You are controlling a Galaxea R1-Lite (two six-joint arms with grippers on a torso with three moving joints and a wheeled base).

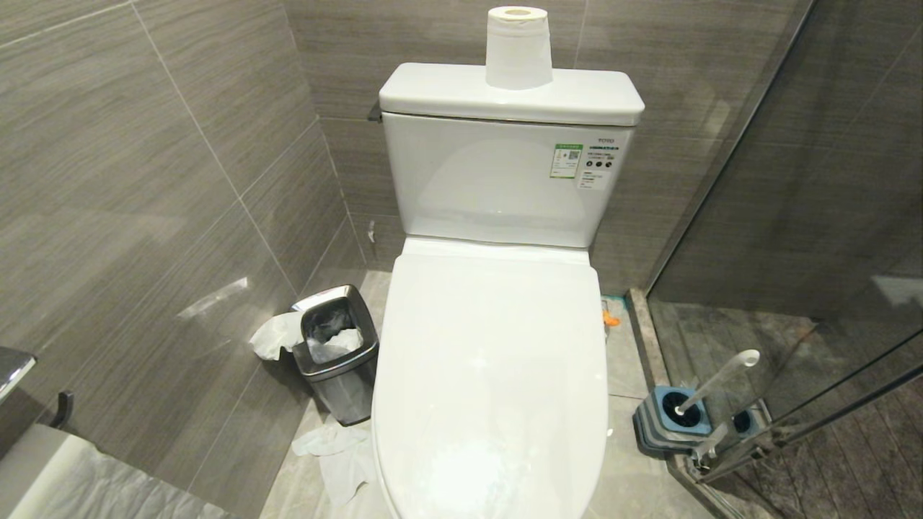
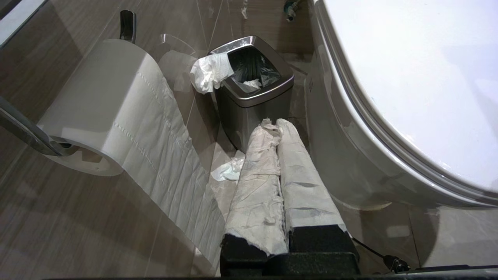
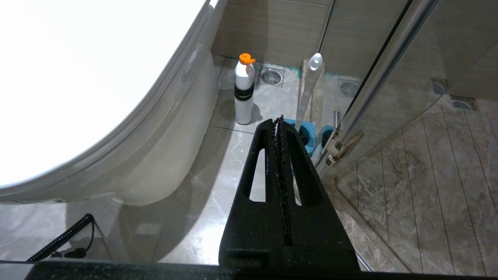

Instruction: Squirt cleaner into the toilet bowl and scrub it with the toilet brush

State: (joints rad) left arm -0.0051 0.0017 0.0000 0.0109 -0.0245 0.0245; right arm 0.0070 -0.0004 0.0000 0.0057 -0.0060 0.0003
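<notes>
The white toilet bowl [image 1: 490, 375] stands in front of me with its lid down, so the basin is hidden. On the floor to its right, the toilet brush [image 1: 717, 378] leans in its blue-and-grey holder [image 1: 674, 418]. A white cleaner bottle [image 3: 244, 93] with an orange cap stands on the floor beside the bowl. My left gripper [image 2: 274, 123], wrapped in white paper, is shut and empty, low beside the bowl's left side [image 2: 350, 155]. My right gripper [image 3: 278, 118] is shut and empty, low on the bowl's right, short of the brush handle [image 3: 309, 89]. Neither gripper is in the head view.
A small steel bin [image 1: 335, 346] with tissues stands left of the toilet, crumpled paper on the floor around it. A paper roll [image 1: 518, 47] sits on the cistern and another roll [image 2: 105, 101] hangs on the left wall. A glass shower door [image 3: 373, 85] closes off the right.
</notes>
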